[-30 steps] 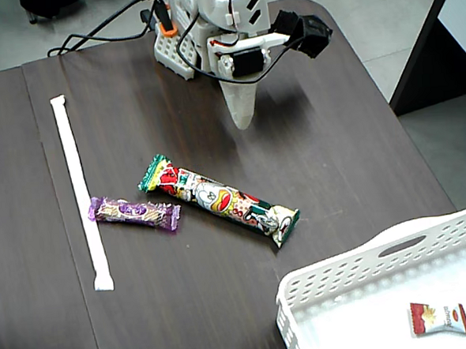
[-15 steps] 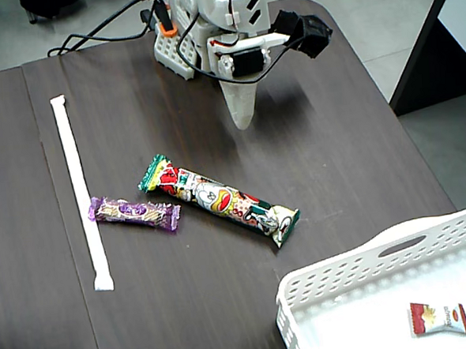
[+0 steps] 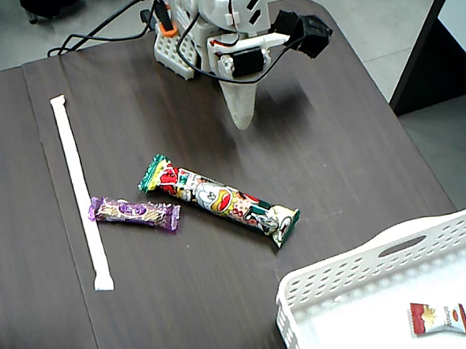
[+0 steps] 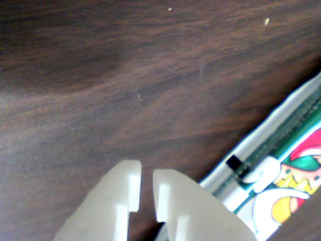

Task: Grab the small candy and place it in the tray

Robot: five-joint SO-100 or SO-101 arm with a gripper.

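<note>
The small candy [image 3: 439,318], a flat packet with red ends and a white middle, lies inside the white perforated tray [image 3: 342,282] at the lower right of the fixed view. My gripper [image 3: 245,120] hangs near the arm's base at the top of the table, far from the tray, with its white fingers together and nothing between them. In the wrist view the gripper [image 4: 146,176] shows its two fingertips almost touching over bare dark wood. The small candy and the tray are out of the wrist view.
A long cartoon-printed stick [image 3: 219,200] lies in the table's middle; its end shows in the wrist view [image 4: 281,170]. A purple-wrapped bar [image 3: 134,213] lies to its left. A long white strip [image 3: 81,192] runs down the left side. Cables [image 3: 101,28] trail at the back.
</note>
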